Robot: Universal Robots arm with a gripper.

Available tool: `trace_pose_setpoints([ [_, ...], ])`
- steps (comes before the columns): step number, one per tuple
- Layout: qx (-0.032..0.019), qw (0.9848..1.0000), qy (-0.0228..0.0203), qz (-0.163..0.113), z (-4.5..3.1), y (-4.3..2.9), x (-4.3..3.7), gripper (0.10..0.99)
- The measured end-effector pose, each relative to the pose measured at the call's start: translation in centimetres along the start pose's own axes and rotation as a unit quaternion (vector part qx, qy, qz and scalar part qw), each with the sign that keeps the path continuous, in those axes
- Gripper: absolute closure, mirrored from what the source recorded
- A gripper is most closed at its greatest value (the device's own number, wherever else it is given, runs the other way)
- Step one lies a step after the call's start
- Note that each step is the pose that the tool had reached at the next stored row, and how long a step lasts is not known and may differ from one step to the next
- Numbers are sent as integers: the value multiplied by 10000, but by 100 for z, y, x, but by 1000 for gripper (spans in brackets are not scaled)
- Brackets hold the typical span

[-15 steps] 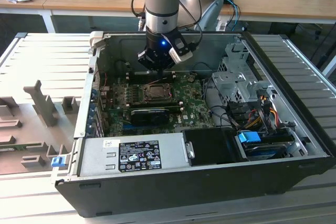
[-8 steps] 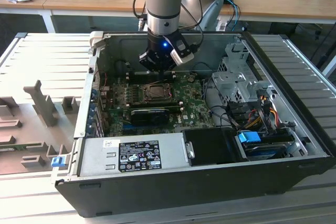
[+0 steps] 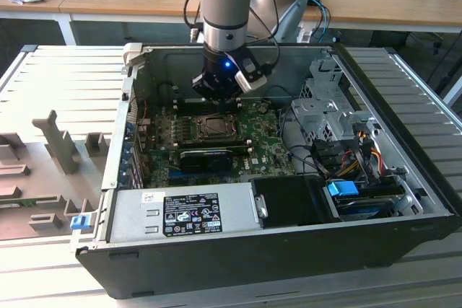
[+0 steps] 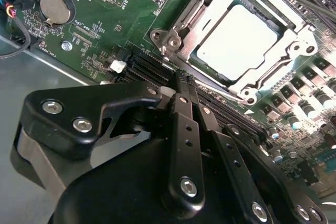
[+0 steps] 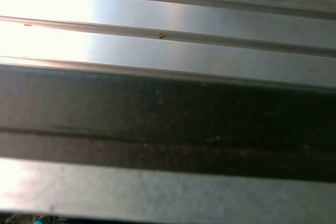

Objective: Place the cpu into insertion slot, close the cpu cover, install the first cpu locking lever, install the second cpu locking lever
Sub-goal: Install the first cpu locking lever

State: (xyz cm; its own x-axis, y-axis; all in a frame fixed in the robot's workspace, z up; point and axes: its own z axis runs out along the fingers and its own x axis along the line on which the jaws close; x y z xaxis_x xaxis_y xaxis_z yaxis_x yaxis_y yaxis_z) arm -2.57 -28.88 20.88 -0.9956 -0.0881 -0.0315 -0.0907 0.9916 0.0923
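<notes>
Claw (image 4: 181, 80) fingers pressed together, empty, beside the cpu (image 4: 237, 43) seated under the cpu cover (image 4: 262, 80), levers indistinct.

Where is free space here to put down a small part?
Free: the ribbed metal table on the exterior view's left of the computer case, and beyond the case's far-right corner. Crowded: inside the case, around the cpu, where the hand hovers.
</notes>
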Motion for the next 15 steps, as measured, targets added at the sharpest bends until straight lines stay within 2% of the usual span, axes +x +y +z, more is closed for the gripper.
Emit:
trace_pose_setpoints([
  [15,10,10000,1,0,62,-7,-15,980],
])
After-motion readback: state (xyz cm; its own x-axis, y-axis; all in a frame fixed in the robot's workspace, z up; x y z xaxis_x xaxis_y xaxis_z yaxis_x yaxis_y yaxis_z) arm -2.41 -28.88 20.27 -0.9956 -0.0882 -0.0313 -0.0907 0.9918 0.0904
